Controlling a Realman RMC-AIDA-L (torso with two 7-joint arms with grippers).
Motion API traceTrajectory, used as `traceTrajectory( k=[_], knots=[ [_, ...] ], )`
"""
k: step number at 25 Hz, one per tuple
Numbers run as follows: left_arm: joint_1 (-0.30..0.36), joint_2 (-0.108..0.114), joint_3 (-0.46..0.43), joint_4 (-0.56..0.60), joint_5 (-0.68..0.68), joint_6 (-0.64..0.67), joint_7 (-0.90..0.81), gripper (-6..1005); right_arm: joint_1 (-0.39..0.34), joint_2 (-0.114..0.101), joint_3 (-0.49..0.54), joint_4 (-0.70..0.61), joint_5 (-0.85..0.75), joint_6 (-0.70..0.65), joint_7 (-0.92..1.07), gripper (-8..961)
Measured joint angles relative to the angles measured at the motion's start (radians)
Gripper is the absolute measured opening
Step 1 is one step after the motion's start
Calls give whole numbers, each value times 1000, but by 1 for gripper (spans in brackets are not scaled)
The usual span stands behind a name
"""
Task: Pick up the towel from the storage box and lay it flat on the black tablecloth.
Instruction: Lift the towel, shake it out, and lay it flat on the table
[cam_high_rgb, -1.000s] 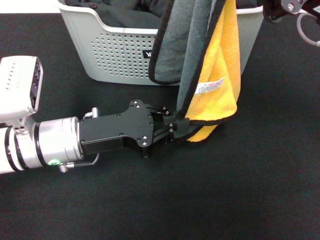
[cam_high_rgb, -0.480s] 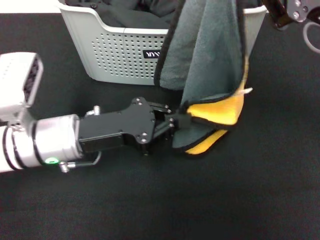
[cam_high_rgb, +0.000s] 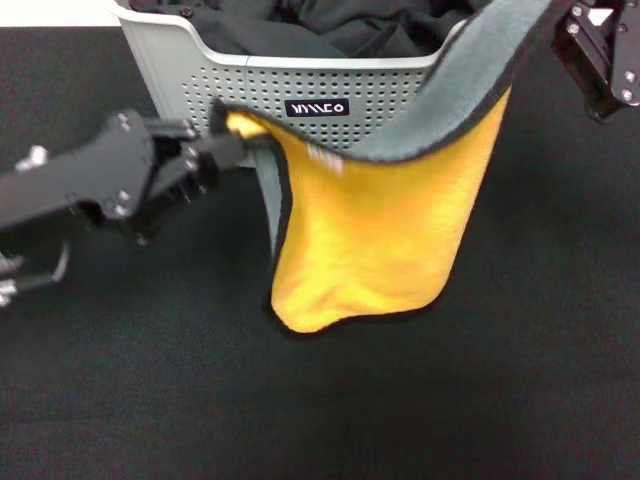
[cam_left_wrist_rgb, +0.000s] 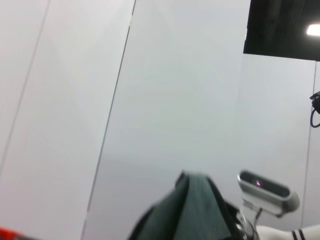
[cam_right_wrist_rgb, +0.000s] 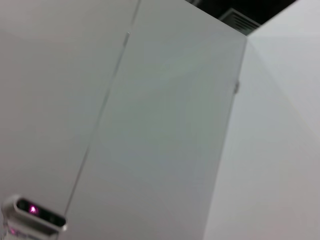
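Note:
The towel (cam_high_rgb: 375, 225) hangs spread in the air in front of the storage box (cam_high_rgb: 200, 105), yellow-orange side facing me, grey side folded over along its top edge. My left gripper (cam_high_rgb: 228, 138) is shut on the towel's left corner, to the left of the box's logo plate. My right gripper (cam_high_rgb: 560, 15) holds the towel's other top corner at the upper right edge of the head view. The towel's lower edge dangles just above the black tablecloth (cam_high_rgb: 320, 410). A grey fold of the towel (cam_left_wrist_rgb: 192, 212) shows in the left wrist view.
Black clothes (cam_high_rgb: 330, 25) fill the storage box at the back. The right wrist view shows walls, ceiling and a camera unit at the lower left.
My left gripper has pulled its towel corner up and to the left, and the right gripper moved right. The bunched towel has opened out, showing its yellow-orange side.

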Motion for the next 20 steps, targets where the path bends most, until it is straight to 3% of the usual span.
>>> traceTrajectory(
  k=[6,11,14,20],
  knots=[
    [-86,45,-74,24,-25,-5,-62,33,8,-5,37,-3,-40,39,23,16],
    [-155,66,-167,30,-16,-43,-108,38,19,-5,55,-1,-68,59,40,16],
    [-164,78,-165,28,10,-82,-116,42,10,-1,58,6,-88,60,41,16],
    [-154,81,-165,31,63,-88,-118,48,-34,8,63,9,-108,40,42,16]
  ],
)
